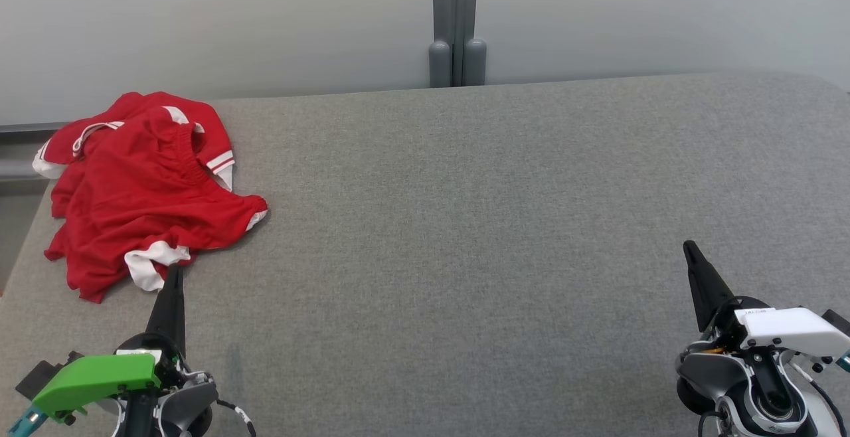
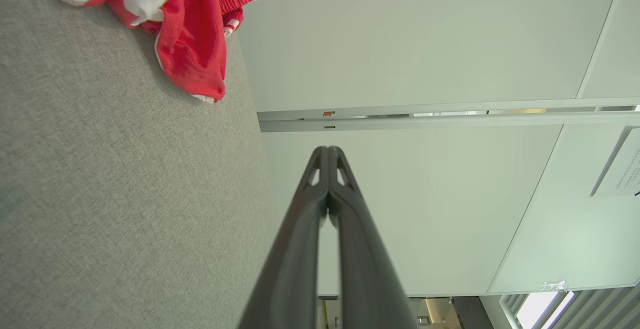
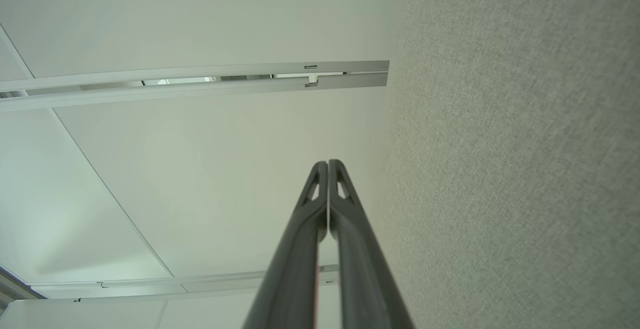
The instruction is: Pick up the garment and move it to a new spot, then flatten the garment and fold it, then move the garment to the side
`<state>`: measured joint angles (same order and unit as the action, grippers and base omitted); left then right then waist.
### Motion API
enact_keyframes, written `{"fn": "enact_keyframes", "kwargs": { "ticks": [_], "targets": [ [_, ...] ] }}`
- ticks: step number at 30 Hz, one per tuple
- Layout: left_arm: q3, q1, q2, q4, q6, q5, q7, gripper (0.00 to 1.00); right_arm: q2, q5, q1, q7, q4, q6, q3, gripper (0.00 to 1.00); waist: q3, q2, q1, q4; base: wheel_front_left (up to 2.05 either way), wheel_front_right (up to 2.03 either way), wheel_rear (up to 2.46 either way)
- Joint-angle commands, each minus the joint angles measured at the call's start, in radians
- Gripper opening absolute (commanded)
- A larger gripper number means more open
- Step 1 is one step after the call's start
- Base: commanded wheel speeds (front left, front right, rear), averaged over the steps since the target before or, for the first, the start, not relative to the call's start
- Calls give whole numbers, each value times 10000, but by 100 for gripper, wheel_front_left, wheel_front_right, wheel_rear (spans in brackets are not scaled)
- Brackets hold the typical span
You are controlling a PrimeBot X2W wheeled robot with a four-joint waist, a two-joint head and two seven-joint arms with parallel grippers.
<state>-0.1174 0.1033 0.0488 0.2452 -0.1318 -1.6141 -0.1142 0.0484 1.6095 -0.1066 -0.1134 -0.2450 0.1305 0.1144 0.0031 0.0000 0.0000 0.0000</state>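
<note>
Garment [image 1: 143, 184] is noted crumpled at the far left of the surface [image 1: 465, 224], pick-up not yet begun; both pairs of jaws are seen clenched and empty, so the left pair, just beside the hem, would need to be opened first.

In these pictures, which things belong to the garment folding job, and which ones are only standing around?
For the job:
- grey surface, the work area
- red garment, crumpled at its far left
- left end effector, shut, empty
- right end effector, shut, empty

Just there:
- grey post behind the surface
- pale wall panels
</note>
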Motion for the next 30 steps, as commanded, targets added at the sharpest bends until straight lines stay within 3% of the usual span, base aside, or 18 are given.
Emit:
{"fn": "enact_keyframes", "kwargs": {
  "ticks": [1, 30],
  "targets": [
    [3, 110, 9, -13, -29, 22, -20, 0, 37, 69, -57, -22, -10, 4, -1, 0, 0, 0, 0, 0, 0, 0, 0],
    [3, 110, 9, -13, -29, 22, -20, 0, 37, 69, -57, -22, -10, 4, -1, 0, 0, 0, 0, 0, 0, 0, 0]
  ]
}}
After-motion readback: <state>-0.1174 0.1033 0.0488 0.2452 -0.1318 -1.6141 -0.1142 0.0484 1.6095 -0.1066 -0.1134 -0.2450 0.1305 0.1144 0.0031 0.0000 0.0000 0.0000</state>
